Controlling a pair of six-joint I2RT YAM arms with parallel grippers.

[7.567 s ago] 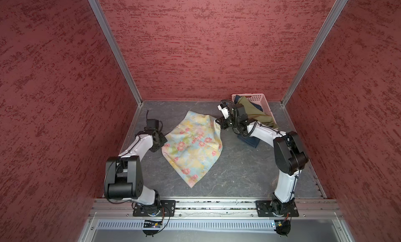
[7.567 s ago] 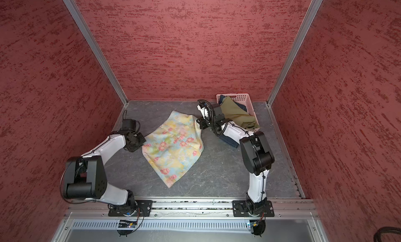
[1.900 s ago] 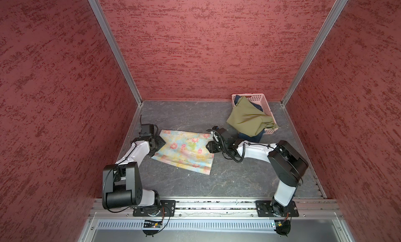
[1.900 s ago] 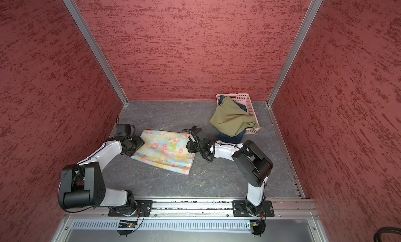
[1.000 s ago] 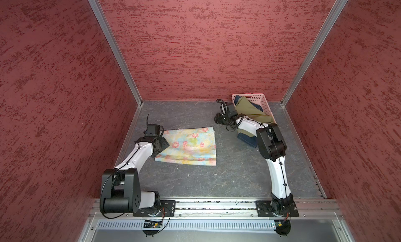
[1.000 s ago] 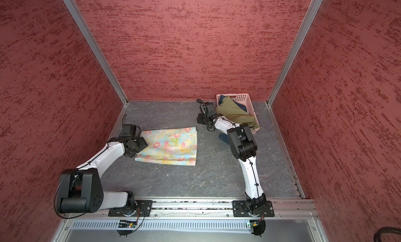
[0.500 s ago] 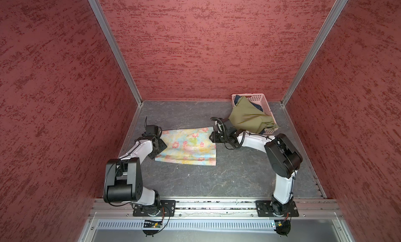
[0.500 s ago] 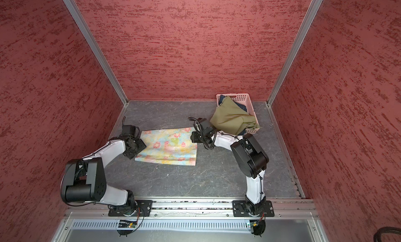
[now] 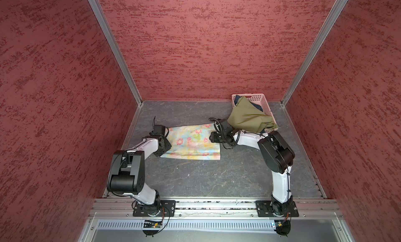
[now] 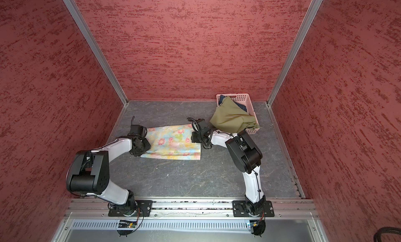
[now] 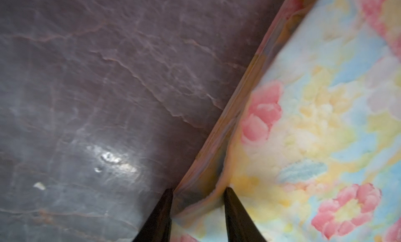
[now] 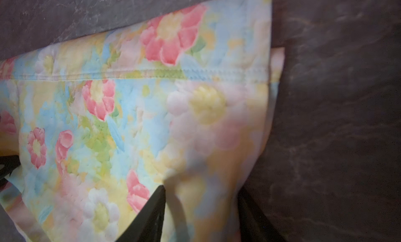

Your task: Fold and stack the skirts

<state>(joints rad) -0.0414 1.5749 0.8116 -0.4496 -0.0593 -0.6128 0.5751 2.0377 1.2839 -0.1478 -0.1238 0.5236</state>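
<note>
Table (image 9: 195, 182): floral skirt (image 9: 191, 143) lies flat mid-table, a bit left of centre, already a folded band running left-right. Basket (image 9: 263, 102) sits in the far right corner. The olive skirt (image 9: 247, 119) is draped over its near-left rim, and the denim skirt (image 9: 238, 98) is inside, mostly hidden.

Looks like the next fold on the floral one, with one arm at each short end.

Left gripper (image 11: 198, 192): jaws parted and straddling the left edge, with a gap beside the cloth, so not clamped yet. Several layers show at that edge. Go deep enough to catch all of them before closing, or the top ply peels off on the lift.

Right gripper (image 12: 202, 193): at the right end, with cloth humped between the fingers (image 12: 152, 210). It's not pinching yet, the jaws are still parted around the fabric. Check before lifting.

Suggest:
- raise both ends together and keep the band taut
- lift low; the cloth is thin and will sag
- line up edges on the stitched hem (image 12: 152, 75)
- keep the right elbow clear of the olive skirt
</note>
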